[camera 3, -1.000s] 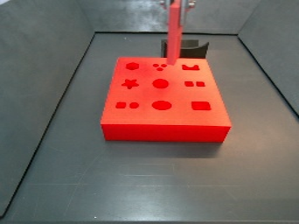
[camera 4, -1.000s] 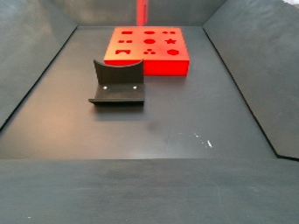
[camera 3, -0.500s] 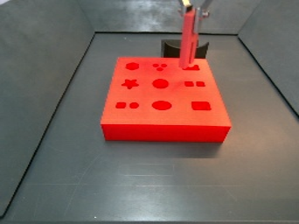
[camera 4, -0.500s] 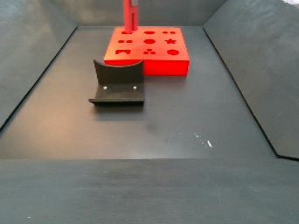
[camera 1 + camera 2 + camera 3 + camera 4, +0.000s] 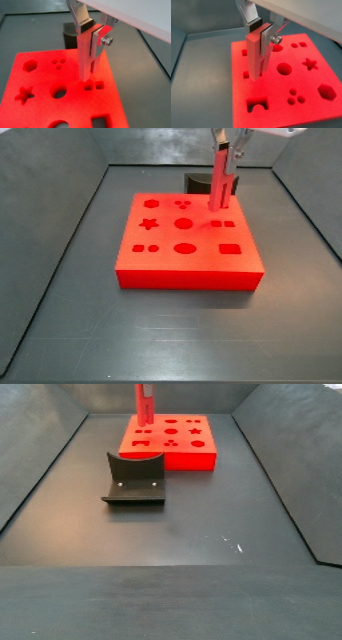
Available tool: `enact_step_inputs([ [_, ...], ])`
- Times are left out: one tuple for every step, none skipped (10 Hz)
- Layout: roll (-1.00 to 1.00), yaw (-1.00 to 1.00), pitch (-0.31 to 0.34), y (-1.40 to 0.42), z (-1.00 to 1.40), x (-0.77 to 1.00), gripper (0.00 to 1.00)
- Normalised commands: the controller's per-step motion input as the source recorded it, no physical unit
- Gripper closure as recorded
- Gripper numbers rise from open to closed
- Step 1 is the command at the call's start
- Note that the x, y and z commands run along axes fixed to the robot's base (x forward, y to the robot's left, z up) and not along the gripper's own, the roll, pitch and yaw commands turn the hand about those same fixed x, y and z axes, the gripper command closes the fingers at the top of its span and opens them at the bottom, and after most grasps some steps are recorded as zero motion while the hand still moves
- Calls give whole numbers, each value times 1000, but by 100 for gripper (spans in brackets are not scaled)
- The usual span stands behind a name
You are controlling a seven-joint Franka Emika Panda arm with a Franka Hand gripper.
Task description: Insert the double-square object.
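The double-square object (image 5: 87, 60) is a long bright red peg, held upright between the fingers of my gripper (image 5: 90, 31). The gripper is shut on its upper end. It also shows in the wrist view (image 5: 256, 55) and in both side views (image 5: 219, 183) (image 5: 142, 402). The peg hangs over the big red block (image 5: 187, 263), which has several shaped holes. Its lower end is just above the block's top, close to the double-square hole (image 5: 94, 86). I cannot tell whether the end touches the block. The gripper (image 5: 225, 150) is near the block's far right part.
The dark fixture (image 5: 134, 479) stands on the grey floor beside the block; it shows behind the block in a side view (image 5: 201, 180). Grey walls (image 5: 54, 218) slope up around the floor. The block (image 5: 171, 442) lies near the middle of the floor.
The gripper has carried the peg from the block's far middle towards its right side and lowered it closer to the block's top. The block and fixture have not moved.
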Motion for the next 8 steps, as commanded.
enact_step_inputs([
  [53, -869, -4, -77, -91, 166, 100],
  [59, -829, -24, -89, -106, 220, 100],
  [97, -769, -20, -111, -180, 289, 100],
  [126, -743, -4, -120, -223, 306, 100],
  [147, -731, 0, -100, -234, 203, 100],
  [111, -786, 4, -71, -54, 120, 100],
  [150, -840, 23, -46, 0, 0, 100],
  [166, -857, 41, -63, 51, 0, 100],
])
